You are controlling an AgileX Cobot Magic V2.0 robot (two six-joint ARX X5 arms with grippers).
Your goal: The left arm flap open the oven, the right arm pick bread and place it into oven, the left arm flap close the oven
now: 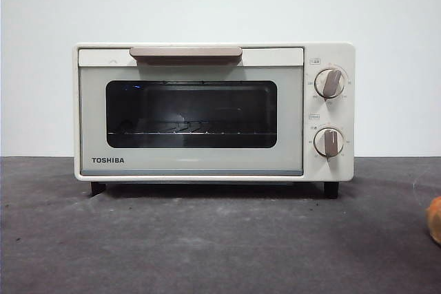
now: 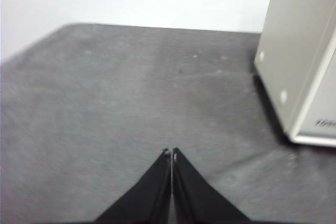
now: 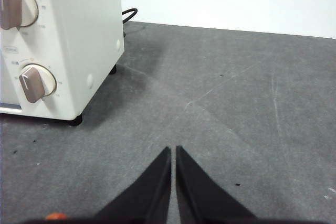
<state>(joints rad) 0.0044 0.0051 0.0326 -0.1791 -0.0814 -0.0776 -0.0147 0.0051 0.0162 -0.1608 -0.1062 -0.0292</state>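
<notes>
We find the oven standing centred on the desk, door shut, clear of the wall; the bread lies right of it, nearer us.

Oven centred on grey table, door shut; bread at right edge.
</notes>
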